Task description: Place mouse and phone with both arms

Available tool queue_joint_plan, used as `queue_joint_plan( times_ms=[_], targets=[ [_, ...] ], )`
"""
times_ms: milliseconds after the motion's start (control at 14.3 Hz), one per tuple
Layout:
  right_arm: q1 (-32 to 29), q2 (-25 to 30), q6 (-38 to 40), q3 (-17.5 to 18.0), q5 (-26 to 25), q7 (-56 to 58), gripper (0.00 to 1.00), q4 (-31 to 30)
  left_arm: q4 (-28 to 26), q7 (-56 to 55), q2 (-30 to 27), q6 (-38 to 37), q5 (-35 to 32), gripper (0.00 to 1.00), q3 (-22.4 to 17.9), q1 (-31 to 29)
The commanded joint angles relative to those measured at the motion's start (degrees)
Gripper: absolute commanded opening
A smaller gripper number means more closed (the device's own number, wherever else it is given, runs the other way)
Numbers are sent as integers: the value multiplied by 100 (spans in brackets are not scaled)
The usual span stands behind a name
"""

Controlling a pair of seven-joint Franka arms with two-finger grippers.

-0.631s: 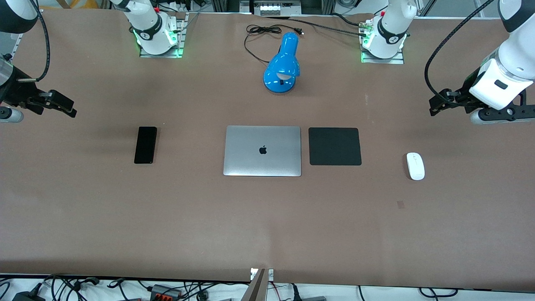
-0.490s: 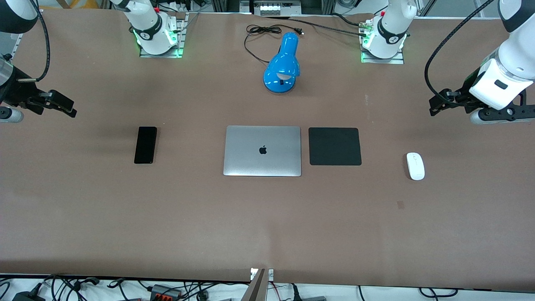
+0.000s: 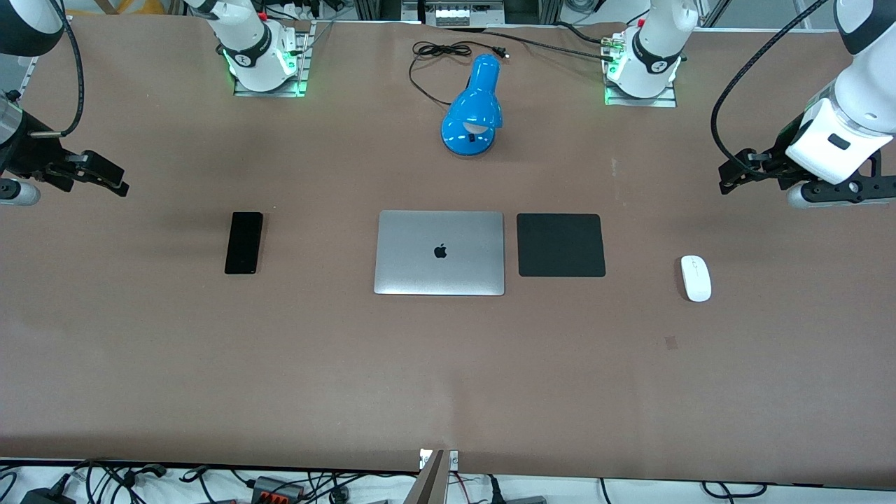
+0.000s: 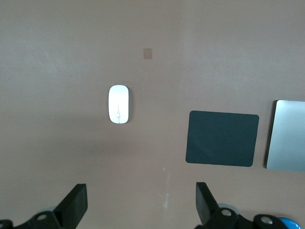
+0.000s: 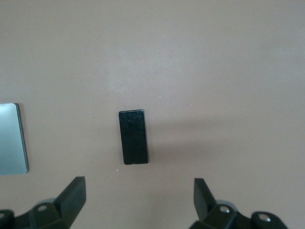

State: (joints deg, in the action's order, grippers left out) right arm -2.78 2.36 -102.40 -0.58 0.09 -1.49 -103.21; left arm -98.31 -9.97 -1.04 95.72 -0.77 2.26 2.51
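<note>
The white mouse point(image 3: 696, 278) lies on the table toward the left arm's end; it also shows in the left wrist view point(image 4: 118, 104). The black phone point(image 3: 243, 242) lies flat toward the right arm's end and shows in the right wrist view point(image 5: 133, 136). My left gripper point(image 3: 731, 178) hangs open and empty in the air over bare table near the left arm's end; its fingers point(image 4: 76, 204) stand wide apart. My right gripper point(image 3: 112, 180) hangs open and empty over bare table near the right arm's end, fingers point(image 5: 74, 195) wide apart.
A closed silver laptop point(image 3: 439, 252) lies mid-table with a square black mouse pad point(image 3: 561, 245) beside it, between laptop and mouse. A blue desk lamp point(image 3: 474, 108) with its black cord stands farther from the front camera than the laptop.
</note>
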Motion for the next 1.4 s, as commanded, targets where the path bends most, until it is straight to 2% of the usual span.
queue_joint_plan(
  times_ms=[0,280,420,490,561,631,841,1051,1191,1331],
  targets=[
    [14,-182,185,13,0,43,100,213,154,39,77,-18,94,100,-24,21],
    [50,-612,878,31,-26,88,100,310,154,39,95,-27,103,100,-24,12],
    [41,-754,1493,31,-17,53,100,336,154,39,121,-96,112,100,-24,-32],
    [41,-772,1504,31,-17,53,100,258,154,47,130,-141,112,100,-24,-40],
    [41,-1059,1460,22,-61,9,100,179,154,39,156,-350,112,100,-24,-41],
    [15,-1427,1338,22,-122,-26,100,230,163,47,174,-517,112,100,-24,-41],
    [32,-2378,302,31,-97,-53,100,196,198,47,209,-1211,147,100,-32,-49],
    [339,-2748,-102,31,-44,-384,100,135,207,47,401,-1257,77,100,-41,-49],
    [515,-3090,-830,31,-61,-737,100,-32,617,135,884,-1248,77,100,-111,-110],
    [533,-3171,-896,31,-97,-730,100,-41,996,641,1271,-1249,103,100,-112,-478]
  ],
)
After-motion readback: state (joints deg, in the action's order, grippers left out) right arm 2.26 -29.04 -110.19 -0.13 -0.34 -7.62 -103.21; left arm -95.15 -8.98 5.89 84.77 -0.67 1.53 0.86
